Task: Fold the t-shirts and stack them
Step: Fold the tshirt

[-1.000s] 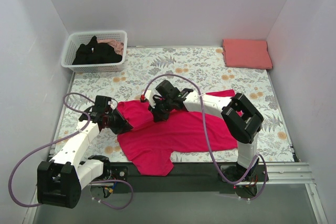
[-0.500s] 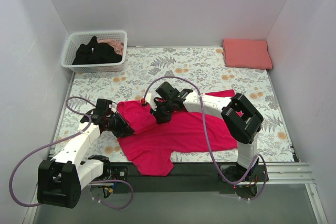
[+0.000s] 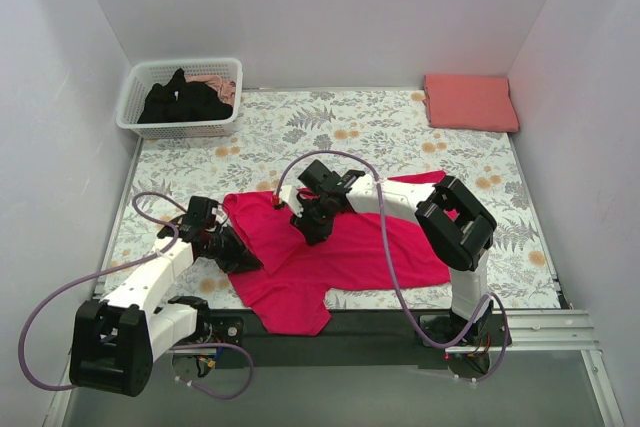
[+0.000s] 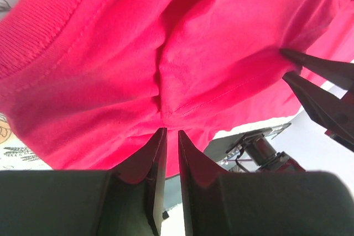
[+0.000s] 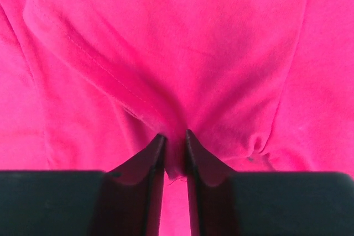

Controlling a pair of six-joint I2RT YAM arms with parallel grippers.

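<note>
As left gripper (image 4: 171,131), right gripper (image 5: 174,135) open over crimson t-shirt (image 3: 340,257), partly hidden

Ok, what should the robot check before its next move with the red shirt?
1. Grip of the left gripper: not ok, slightly open over the crimson shirt.
2. Grip of the right gripper: not ok, opening on a fold of the same shirt.
3. Whole shirt on the table: not ok, its near end lies over the front edge.
4. Shirt smooth: not ok, it is wrinkled around both grippers.
5. Stack spot ready: ok, the salmon shirt lies folded in the far right corner.
6. Only one layer between the right fingers: cannot tell.
</note>
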